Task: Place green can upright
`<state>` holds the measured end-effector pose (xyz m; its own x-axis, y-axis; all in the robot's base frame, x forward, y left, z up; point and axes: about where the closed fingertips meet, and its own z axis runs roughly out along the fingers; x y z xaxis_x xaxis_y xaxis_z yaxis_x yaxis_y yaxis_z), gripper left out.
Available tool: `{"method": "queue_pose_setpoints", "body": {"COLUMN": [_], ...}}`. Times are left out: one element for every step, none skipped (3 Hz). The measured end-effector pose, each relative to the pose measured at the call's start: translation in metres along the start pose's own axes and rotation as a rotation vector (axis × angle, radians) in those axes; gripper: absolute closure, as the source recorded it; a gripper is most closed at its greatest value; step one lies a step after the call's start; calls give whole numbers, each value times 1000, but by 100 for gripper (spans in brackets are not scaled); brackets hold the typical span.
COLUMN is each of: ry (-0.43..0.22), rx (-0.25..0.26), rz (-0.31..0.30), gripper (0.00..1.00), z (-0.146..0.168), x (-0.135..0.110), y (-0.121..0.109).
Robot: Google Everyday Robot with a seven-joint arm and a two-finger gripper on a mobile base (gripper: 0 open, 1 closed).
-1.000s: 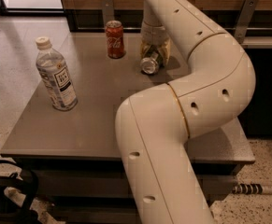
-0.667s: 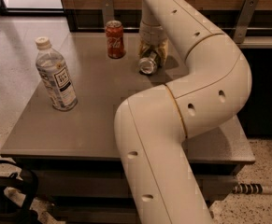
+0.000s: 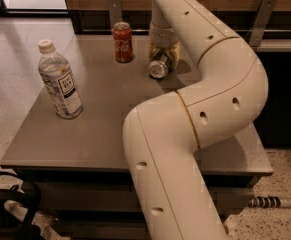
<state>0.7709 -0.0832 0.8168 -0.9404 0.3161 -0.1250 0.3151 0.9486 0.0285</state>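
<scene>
While the green can (image 3: 159,68) lies tipped, silver end toward 7 o'clock:
Gripper (image 3: 164,55): directly over it, far side of the table (image 3: 105,134); it is closed on the can.
Axis: runs 1 to 7 o'clock, wants standing.
Red can (image 3: 123,42): near, at 9 o'clock.

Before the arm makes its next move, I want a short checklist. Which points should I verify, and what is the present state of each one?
1. Hand is at the green can, on the far part of the table: ok.
2. Green can is upright: not ok. It is tilted, with its silver end towards the camera.
3. Grip on the green can is firm: cannot tell.
4. Red can is apart from the green can: ok. It stands upright with a gap between them.
5. Water bottle is out of the way: ok. It stands upright, well away from the hand.
</scene>
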Motion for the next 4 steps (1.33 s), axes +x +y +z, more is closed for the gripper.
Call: {"method": "queue_pose_setpoints", "body": {"ry": [-39, -81, -131, -209], "rx": [8, 26, 21, -23], "rz": [29, 64, 90, 101], "gripper": [100, 100, 100, 100], "z": [-13, -30, -51, -81], "x": [-6, -5, 3, 16], "y": [-10, -20, -28, -40]}}
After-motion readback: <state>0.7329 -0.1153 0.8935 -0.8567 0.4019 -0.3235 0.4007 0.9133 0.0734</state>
